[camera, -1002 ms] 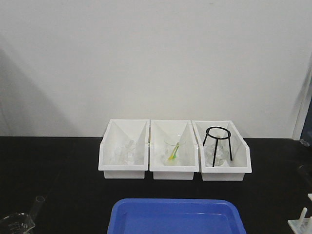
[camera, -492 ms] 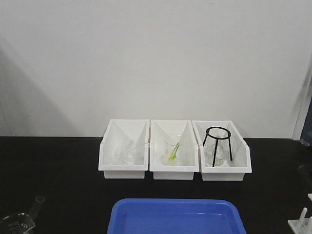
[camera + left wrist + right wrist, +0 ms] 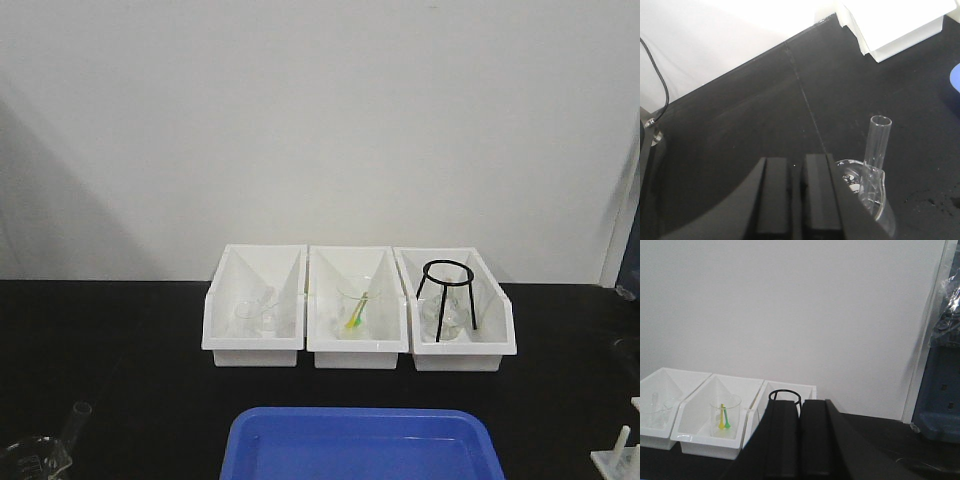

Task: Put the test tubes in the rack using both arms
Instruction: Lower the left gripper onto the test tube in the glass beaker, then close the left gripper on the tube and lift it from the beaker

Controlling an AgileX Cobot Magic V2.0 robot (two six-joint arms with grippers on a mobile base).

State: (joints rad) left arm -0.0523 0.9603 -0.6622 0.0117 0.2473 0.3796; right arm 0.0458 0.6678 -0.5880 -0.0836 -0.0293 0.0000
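Left hand (image 3: 796, 162): The two black fingers (image 3: 775, 190) are seen slightly apart, with a narrow gap between them. Nothing is held. The hand is positioned over the tabletop (image 3: 740, 115), just beside the beaker.
Right hand (image 3: 800, 405): Its fingers are closed against each other and nothing is gripped. The hand is pointed toward the bins and the white wall (image 3: 790, 305).
Test tube (image 3: 877, 137): One clear tube is stood tilted inside a clear graduated beaker (image 3: 867, 200), with its open rim raised above the beaker's lip. In the front view this pair is found at the lower left edge of the tabletop.
Rack (image 3: 620, 455): Only a white corner with upright pegs is shown at the lower right edge of the front view. It is well apart from the test tube.
Bins (image 3: 358, 305): Three white slant-fronted bins are set side by side against the wall. Clear glassware is held in the left one. A beaker with a yellow and a green dropper (image 3: 723, 416) is held in the middle one. A black tripod ring stand (image 3: 447, 295) is held in the right one.
Blue tray (image 3: 360, 445): It is placed in front of the bins, between the beaker and the rack.
Cable (image 3: 660, 80): A thin black lead is seen hanging at the left of the left wrist view.
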